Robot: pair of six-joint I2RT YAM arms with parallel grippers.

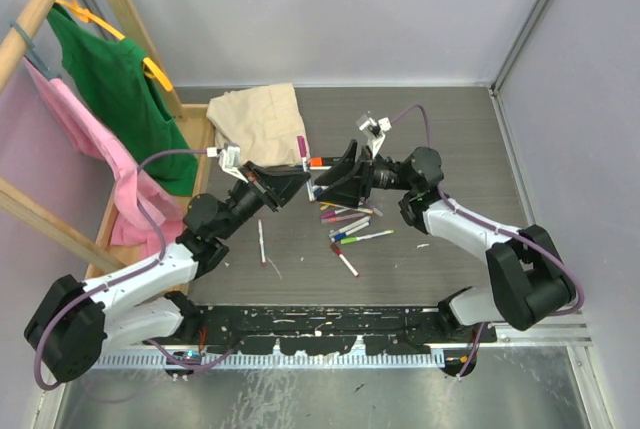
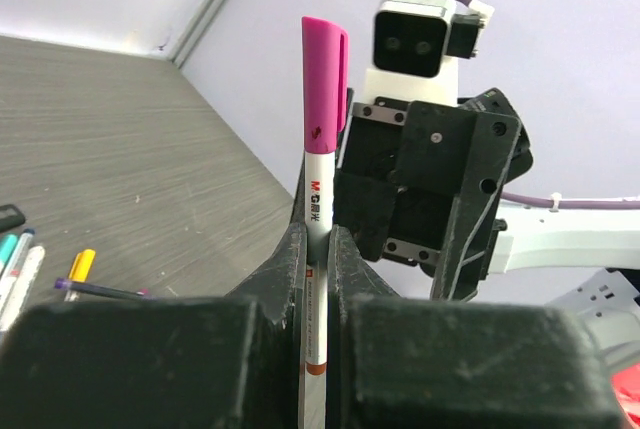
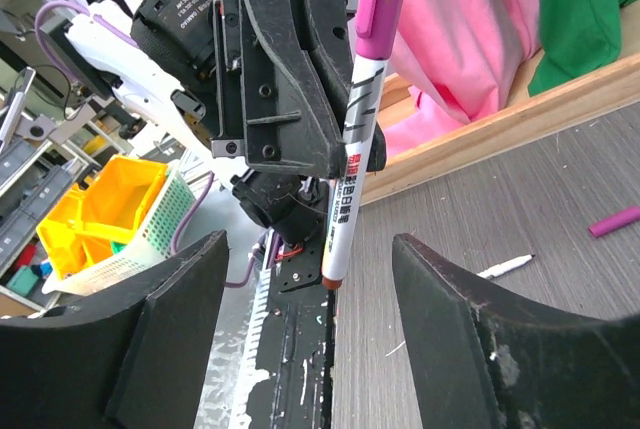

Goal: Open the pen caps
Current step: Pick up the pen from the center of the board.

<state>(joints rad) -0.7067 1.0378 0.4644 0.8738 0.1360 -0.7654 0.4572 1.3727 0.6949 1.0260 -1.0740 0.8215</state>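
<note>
My left hand [image 2: 318,249] is clenched on the white barrel of a pen [image 2: 317,204], and the magenta cap [image 2: 325,84] is on it, standing clear above the fingertips. The right hand [image 3: 308,289] is released, its jaws spread wide, and faces the left one, the pair nearly touching above the middle of the bench [image 1: 450,139]. From the right wrist view the pen runs steeply up between the two fingers [image 3: 170,339]. The bare barrel end is level with them and the cap climbs out of the top of the frame. I cannot tell whether the pen lies between the fingers or just beyond their tips. So the cap lies up along the pen's long axis from where the right hand is aimed, and that arm is the one free to take it. I would shift it toward the cap, close on it, then pull straight along the axis, away from the left hand. There is open air at the cap end. The loose pens [image 1: 350,229] lie below on the bench and the beige cloth [image 1: 258,114] sits near, on the far left.
</note>
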